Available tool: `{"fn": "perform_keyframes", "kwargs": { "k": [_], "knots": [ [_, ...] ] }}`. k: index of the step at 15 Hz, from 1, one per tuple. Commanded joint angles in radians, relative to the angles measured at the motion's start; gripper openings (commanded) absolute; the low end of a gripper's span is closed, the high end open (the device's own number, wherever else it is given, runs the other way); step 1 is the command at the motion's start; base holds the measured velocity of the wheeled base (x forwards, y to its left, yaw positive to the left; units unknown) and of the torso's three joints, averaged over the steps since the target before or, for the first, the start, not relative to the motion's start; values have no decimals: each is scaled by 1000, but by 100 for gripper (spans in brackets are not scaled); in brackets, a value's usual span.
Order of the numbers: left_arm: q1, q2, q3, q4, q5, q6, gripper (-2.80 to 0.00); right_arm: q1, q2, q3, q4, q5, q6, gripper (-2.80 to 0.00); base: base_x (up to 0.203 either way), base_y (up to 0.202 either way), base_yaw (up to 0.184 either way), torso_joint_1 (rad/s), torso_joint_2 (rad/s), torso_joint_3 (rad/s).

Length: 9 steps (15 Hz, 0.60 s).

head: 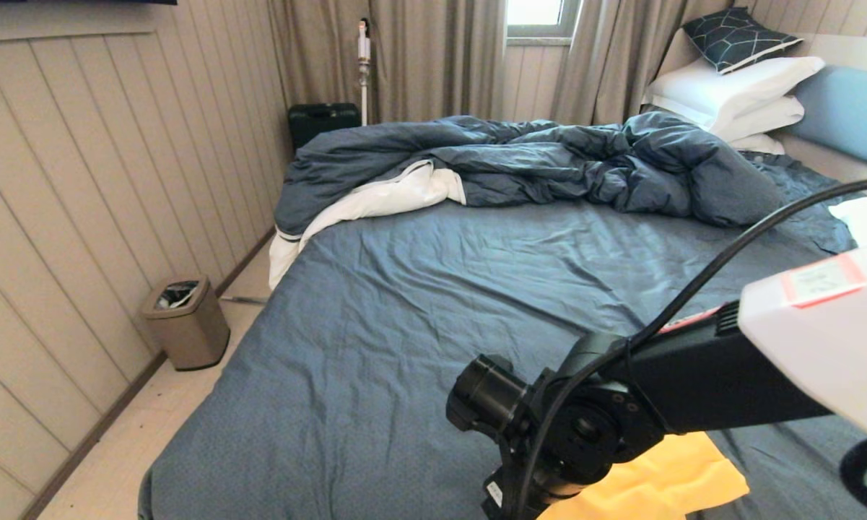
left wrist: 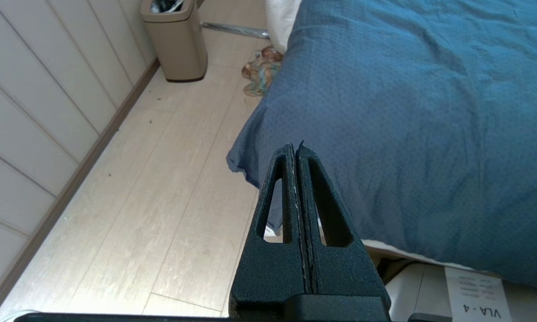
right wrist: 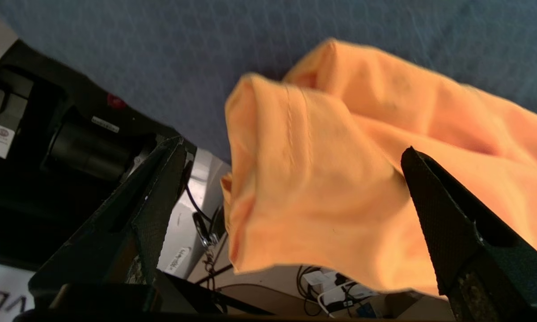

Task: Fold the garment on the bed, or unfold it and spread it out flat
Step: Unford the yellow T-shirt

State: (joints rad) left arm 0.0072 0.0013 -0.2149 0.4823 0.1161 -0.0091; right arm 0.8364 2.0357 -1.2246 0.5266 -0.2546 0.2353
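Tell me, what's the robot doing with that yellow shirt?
The robot is working on the yellow T-shirt, which lies bunched at the near edge of the bed. Its right gripper is wide open with the shirt's cloth between its fingers, not pinched. The left gripper is shut and waits off the bed's corner, over the floor. The shirt isn't folded or spread flat yet.

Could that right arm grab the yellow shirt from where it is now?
Probably yes. The right gripper has its fingers spread wide on either side of the yellow shirt, which hangs over the bed edge, its cloth between them but not pinched.
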Motion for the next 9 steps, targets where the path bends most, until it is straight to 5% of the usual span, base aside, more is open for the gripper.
{"fn": "perform_keyframes", "kwargs": {
  "k": [1, 9],
  "knots": [
    [0, 2, 0, 2, 2, 0, -280, 0, 36, -20, 3, -2, 7, 0, 0, 0, 0, 0, 0, 0],
    [0, 2, 0, 2, 0, -3, -280, 0, 47, 8, 3, -67, 33, 0, 0, 0, 0, 0, 0, 0]
  ]
}}
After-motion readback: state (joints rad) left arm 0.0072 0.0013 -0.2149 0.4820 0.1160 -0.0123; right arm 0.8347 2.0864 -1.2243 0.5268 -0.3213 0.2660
